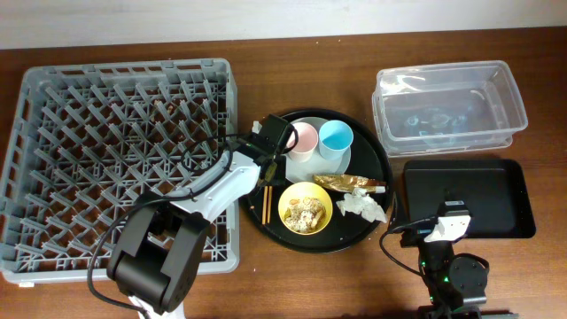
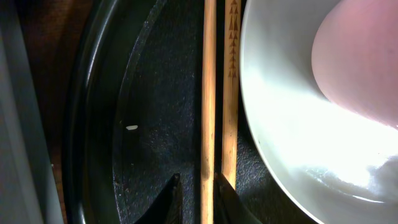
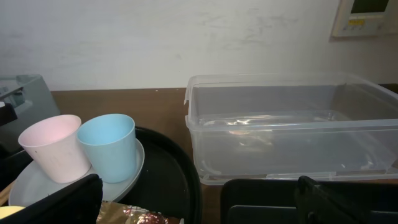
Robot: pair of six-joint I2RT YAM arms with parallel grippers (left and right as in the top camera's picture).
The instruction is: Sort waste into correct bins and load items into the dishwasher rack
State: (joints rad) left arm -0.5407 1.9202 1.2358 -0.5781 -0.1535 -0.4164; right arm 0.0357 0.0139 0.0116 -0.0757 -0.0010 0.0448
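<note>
The left gripper is pinched narrowly around one of the chopsticks, which lie on the round tray just beside the plate. The right gripper is spread wide. It would be best to catch both sticks, lift them level, then carry them to the rack.

pink cup blurred, chopsticks cropped both ends
</note>
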